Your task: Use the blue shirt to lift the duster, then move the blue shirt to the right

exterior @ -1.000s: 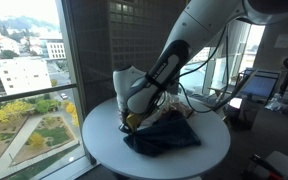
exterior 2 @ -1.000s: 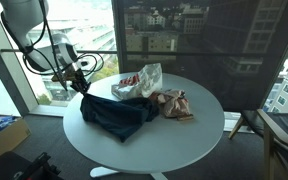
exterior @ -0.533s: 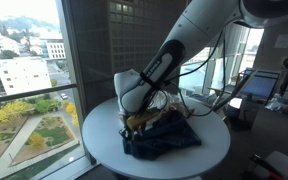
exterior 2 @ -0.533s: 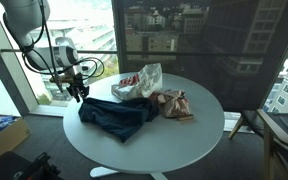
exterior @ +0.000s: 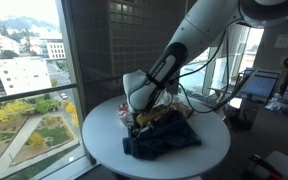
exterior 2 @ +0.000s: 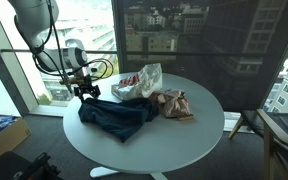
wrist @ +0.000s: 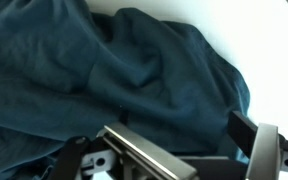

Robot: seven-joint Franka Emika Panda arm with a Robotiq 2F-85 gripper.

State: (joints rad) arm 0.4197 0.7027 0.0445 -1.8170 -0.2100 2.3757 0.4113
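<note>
In an exterior view the blue shirt [exterior: 166, 140] lies crumpled on a round white table [exterior: 96, 135] beside tall windows [exterior: 24, 70]. In an exterior view the gripper [exterior 2: 84, 94] hangs at the shirt's edge, and the duster [exterior 2: 172, 104] touches its opposite side. In the wrist view the fingers [wrist: 252, 150] stand apart, grasping nothing, over the shirt

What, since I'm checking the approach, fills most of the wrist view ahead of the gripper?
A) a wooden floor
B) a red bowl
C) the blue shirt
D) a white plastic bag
C: the crumpled blue shirt covers nearly the whole wrist view, leaving only a patch of the white table bare at the upper right.
</note>
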